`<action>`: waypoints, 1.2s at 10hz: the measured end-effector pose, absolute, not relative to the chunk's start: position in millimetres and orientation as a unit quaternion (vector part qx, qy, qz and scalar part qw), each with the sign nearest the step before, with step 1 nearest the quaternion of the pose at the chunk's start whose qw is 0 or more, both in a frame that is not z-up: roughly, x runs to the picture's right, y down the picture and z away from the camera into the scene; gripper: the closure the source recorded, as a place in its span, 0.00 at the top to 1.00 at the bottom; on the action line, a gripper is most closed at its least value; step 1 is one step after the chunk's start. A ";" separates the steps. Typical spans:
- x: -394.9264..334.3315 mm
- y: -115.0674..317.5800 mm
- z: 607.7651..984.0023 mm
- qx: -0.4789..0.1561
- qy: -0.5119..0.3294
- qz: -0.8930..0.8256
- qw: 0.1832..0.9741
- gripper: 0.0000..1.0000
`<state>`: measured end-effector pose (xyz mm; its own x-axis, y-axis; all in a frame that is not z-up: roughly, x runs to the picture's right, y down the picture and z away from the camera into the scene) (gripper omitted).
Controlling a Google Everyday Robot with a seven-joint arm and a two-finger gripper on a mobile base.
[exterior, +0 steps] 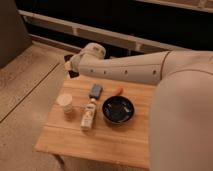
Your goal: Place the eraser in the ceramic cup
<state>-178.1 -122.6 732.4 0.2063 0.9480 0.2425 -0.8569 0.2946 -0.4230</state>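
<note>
Eraser [73, 75] apparently the small blue block lying on the bench beside the bottle; end effector [70, 68] over the far-left corner of the bench [115, 141], behind the ceramic cup [65, 103] and apart from it; cannot tell how far open. Probably the approach step. Next calls for coming forward over the eraser, clear of the lying bottle [88, 115], then lowering and gripping it.
</note>
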 end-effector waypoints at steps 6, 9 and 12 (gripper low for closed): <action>-251.0 -62.9 762.5 -0.160 -0.211 0.573 0.775 0.00; -274.8 -45.1 772.6 -0.184 -0.203 0.567 0.777 0.00; -259.8 -40.3 770.7 -0.186 -0.196 0.580 0.769 0.00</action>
